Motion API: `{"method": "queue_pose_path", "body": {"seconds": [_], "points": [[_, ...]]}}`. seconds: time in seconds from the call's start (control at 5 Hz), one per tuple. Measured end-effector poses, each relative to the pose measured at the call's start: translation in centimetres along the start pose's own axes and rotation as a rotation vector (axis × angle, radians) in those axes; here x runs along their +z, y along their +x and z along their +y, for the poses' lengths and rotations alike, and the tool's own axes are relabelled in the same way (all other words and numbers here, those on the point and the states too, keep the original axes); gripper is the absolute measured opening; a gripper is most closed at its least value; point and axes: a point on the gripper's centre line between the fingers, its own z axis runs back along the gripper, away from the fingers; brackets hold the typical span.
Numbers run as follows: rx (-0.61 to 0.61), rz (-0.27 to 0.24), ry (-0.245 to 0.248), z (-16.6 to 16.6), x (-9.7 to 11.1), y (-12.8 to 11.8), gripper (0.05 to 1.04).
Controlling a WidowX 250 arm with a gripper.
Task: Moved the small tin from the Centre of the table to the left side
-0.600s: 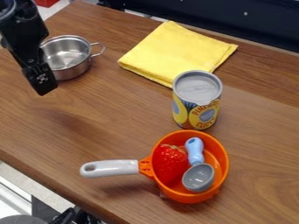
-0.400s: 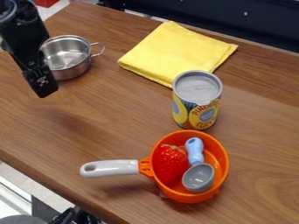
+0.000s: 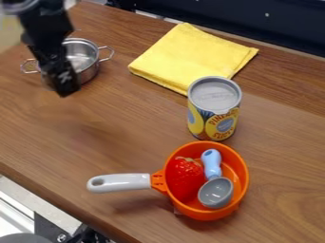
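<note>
From my camera view, the end effector (image 3: 67, 89) hangs at upper left, overlapping the metal pot (image 3: 85, 62); I can't tell whether it's spread or pressed together. My tin (image 3: 215, 114) stands upright on the counter (image 3: 285, 156), right of centre, between the yellow cloth (image 3: 190, 54) and orange strainer (image 3: 240, 166).
</note>
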Motion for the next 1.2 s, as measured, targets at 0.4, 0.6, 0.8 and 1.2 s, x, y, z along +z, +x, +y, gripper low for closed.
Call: {"method": "queue_pose_path", "body": {"seconds": [0.4,0.6,0.8,1.2], "points": [[-0.006,-0.063,-0.037,-2.6,1.5,5.9,0.999],[-0.044,-0.073,-0.089,-5.3,1.4,9.3,0.999],[-0.083,-0.091,-0.106,-7.7,1.2,11.7,0.999],[-0.132,-0.113,-0.148,-12.7,-1.3,15.9,0.999]]}}
